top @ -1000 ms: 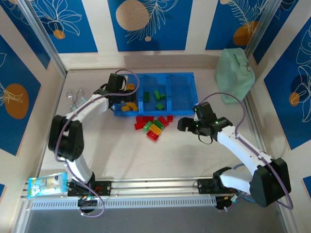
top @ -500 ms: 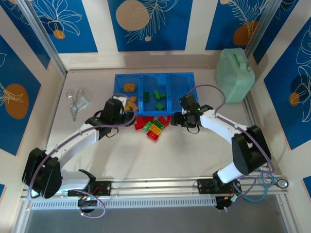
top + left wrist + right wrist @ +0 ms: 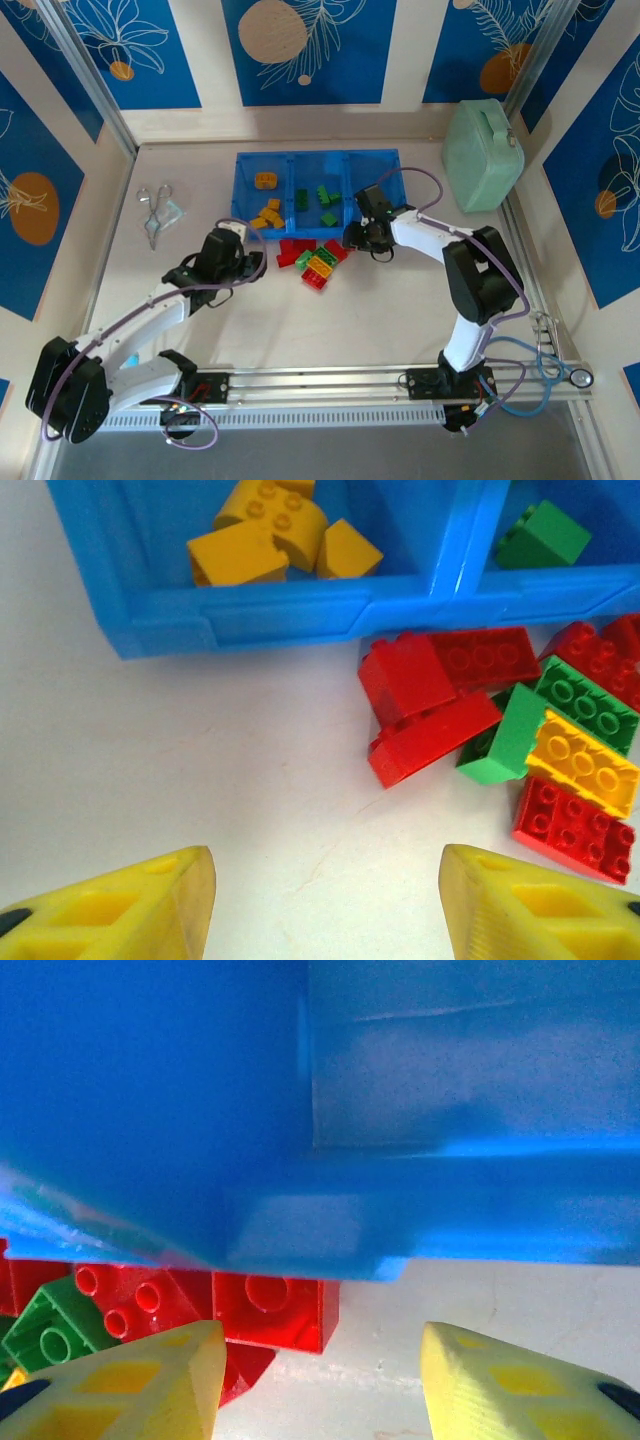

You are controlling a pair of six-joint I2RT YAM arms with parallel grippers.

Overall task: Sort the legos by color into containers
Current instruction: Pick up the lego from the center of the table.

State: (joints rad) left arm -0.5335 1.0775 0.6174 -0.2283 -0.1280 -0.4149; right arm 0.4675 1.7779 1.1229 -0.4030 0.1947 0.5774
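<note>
The blue tray (image 3: 372, 196) has three compartments side by side: yellow legos (image 3: 266, 212) lie in the left one, green legos (image 3: 322, 198) in the middle one. Loose red, green and yellow legos (image 3: 316, 260) are piled on the table just in front of it. My left gripper (image 3: 248, 262) stands open over bare table, left of the pile, with red bricks (image 3: 430, 695) ahead to its right. My right gripper (image 3: 356, 238) is low at the pile's right end, against the tray's front wall (image 3: 400, 1200). It is open, with a red brick (image 3: 270, 1310) just ahead of its left finger (image 3: 150, 1385).
A mint green case (image 3: 483, 155) stands at the back right. Scissors (image 3: 155, 208) lie at the left of the table. In the left wrist view the tray's front wall (image 3: 300, 615) crosses the top, with a green brick (image 3: 540, 535) behind it.
My left gripper has pulled back from the tray's left compartment to the table left of the pile. My right gripper has moved left to the pile's right end, its jaws narrowing.
</note>
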